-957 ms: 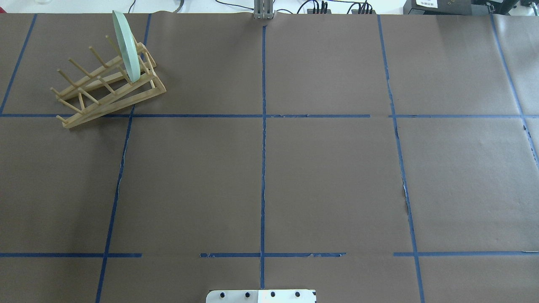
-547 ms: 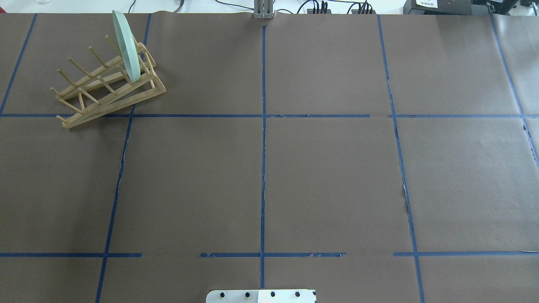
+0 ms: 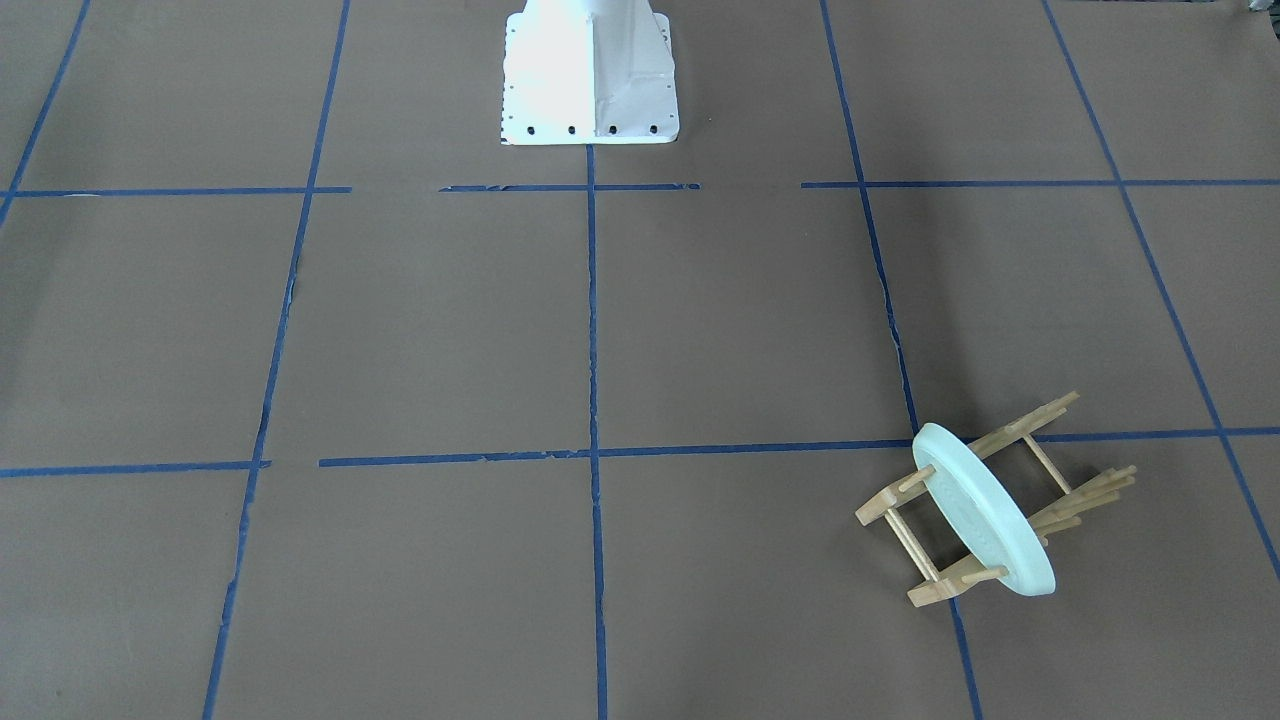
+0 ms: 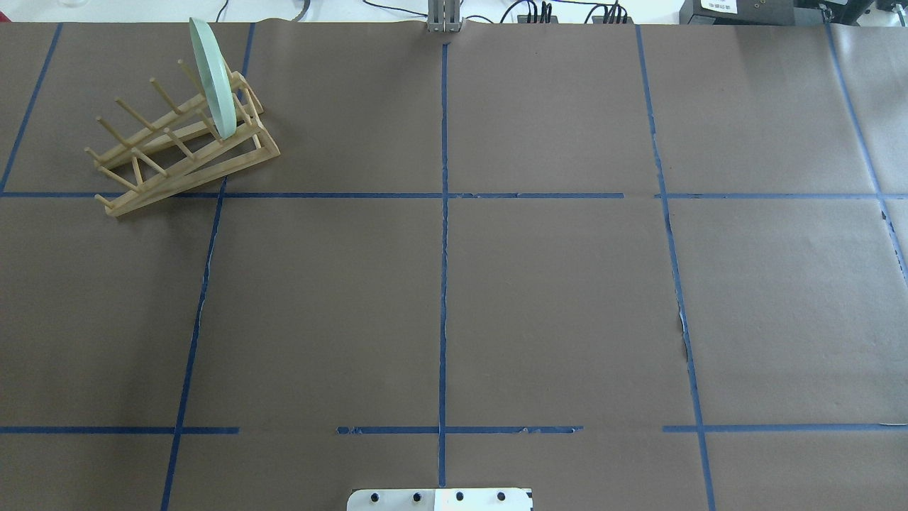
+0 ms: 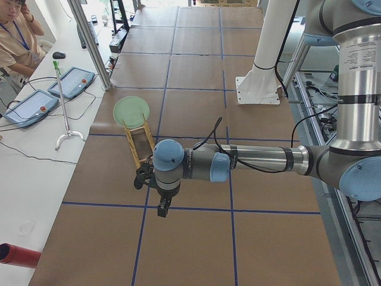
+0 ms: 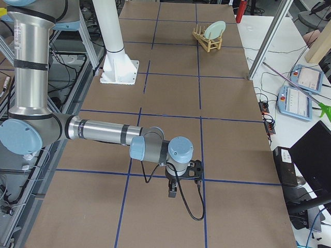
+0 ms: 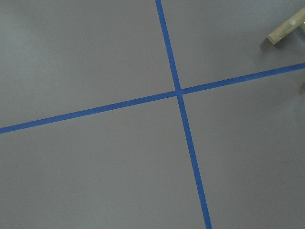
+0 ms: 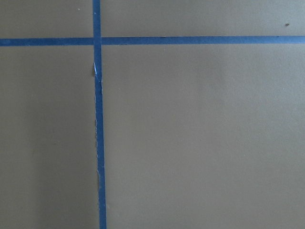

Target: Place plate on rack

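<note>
Noting that the plate [image 4: 213,78] is already standing on edge in the rack [image 4: 181,163], which is sitting at the far left of the table [image 4: 553,305]. It is sitting between the pegs at the rack's far end, close to upright, with its lower rim dropping between the two rails. Judging from this, the placing itself is looking finished, and what is remaining is at most parking the arms. Neither arm is showing in the overhead or front views. The left claw [image 5: 162,210] is hanging over a crossing of the blue tape lines [image 4: 443,284], near the rack but apart from it; only a corner of the rack is peeking into the left wrist view. The right claw [image 6: 173,192] is hanging well apart from the rack, over the right side of the table, pointing down at bare paper and tape. Both claws are showing only in the side views, and the wrist views are showing no fingers, so I cannot tell whether either is spread or pressed together. Around the scene, the white robot base [image 3: 588,80] is sitting at the near edge, and an operator [image 5: 15,33] is sitting beyond the far edge beside two control tablets [image 5: 33,107]. Nothing is standing between either claw and the rack.
</note>
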